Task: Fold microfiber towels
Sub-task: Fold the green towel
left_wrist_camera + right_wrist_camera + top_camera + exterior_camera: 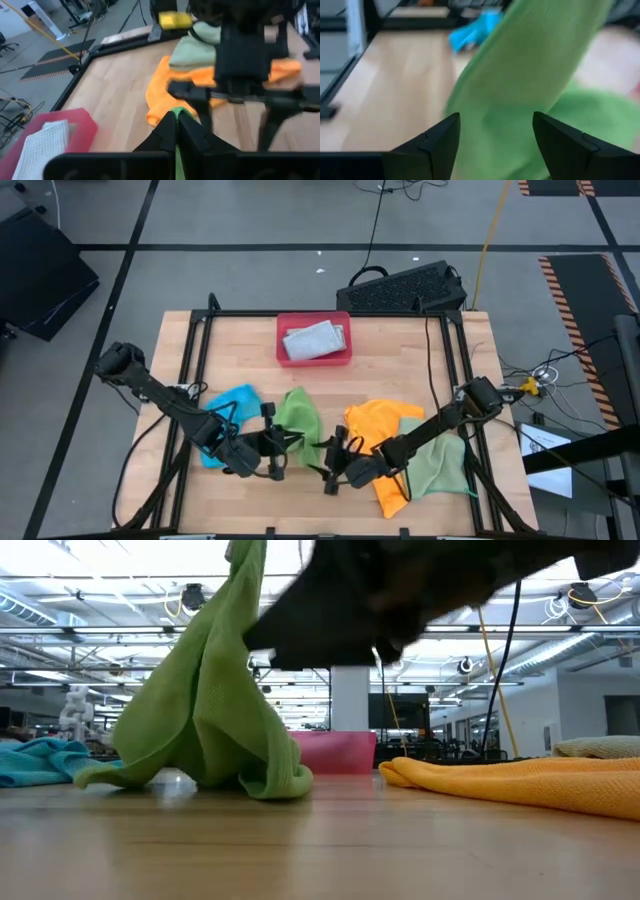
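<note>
Green microfiber towel (210,700) soft, draped in peak | left gripper (176,131) clenched on its top | right gripper (496,131) released, facing it | wood counter (400,370).

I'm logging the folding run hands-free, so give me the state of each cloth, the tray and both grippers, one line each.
Bright green towel: unfolded, lifted at one corner, rest draped on the table.
Left gripper: fingers shut on the bright green towel.
Right gripper: fingers open, facing the green towel, holding nothing.
Orange towel: unfolded, crumpled on the table.
Pale green towel: unfolded, beside the orange one.
Blue towel: crumpled, unfolded.
Grey towel: folded, lying in the tray.
Pink tray: holds the grey towel.
</note>
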You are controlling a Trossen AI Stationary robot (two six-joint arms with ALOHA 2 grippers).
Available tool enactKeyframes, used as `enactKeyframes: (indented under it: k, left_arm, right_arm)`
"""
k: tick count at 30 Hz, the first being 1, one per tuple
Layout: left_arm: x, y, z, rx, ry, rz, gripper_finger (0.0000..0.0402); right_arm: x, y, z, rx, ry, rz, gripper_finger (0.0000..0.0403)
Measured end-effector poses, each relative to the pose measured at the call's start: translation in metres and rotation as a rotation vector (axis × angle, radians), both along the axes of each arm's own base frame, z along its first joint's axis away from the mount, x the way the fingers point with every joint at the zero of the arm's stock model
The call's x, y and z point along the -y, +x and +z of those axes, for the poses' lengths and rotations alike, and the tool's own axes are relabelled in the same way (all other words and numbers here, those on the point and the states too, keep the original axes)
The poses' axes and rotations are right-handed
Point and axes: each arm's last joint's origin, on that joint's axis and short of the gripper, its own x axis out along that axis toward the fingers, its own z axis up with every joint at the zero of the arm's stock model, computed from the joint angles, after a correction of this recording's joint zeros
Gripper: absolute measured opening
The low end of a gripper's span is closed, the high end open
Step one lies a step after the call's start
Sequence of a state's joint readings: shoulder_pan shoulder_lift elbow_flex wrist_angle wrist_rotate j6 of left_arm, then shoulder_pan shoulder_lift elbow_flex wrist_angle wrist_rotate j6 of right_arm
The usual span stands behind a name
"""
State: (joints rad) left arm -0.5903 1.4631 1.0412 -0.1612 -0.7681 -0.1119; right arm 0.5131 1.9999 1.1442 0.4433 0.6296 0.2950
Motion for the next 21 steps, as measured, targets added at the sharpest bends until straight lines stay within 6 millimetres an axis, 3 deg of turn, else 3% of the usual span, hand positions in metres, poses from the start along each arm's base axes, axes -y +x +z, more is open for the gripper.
enactKeyframes:
  k: [5, 12, 15, 21]
  left_arm:
    - [0.0, 0.005, 0.008, 0.076, -0.024, -0.002, 0.0009]
    - [0.001, 0.007, 0.017, 0.173, -0.027, 0.061, 0.0009]
    - [0.005, 0.006, 0.02, 0.2, -0.026, 0.055, 0.0004]
    - [0.023, -0.004, 0.028, 0.255, -0.022, -0.025, 0.0006]
  right_arm:
    - [0.002, -0.009, -0.015, -0.118, 0.081, -0.013, 0.0232]
    - [0.007, -0.02, -0.029, -0.102, 0.118, -0.028, 0.0182]
    - [0.012, -0.025, -0.033, -0.063, 0.115, -0.092, 0.0141]
    - [0.02, -0.035, -0.042, -0.092, 0.052, -0.163, 0.0021]
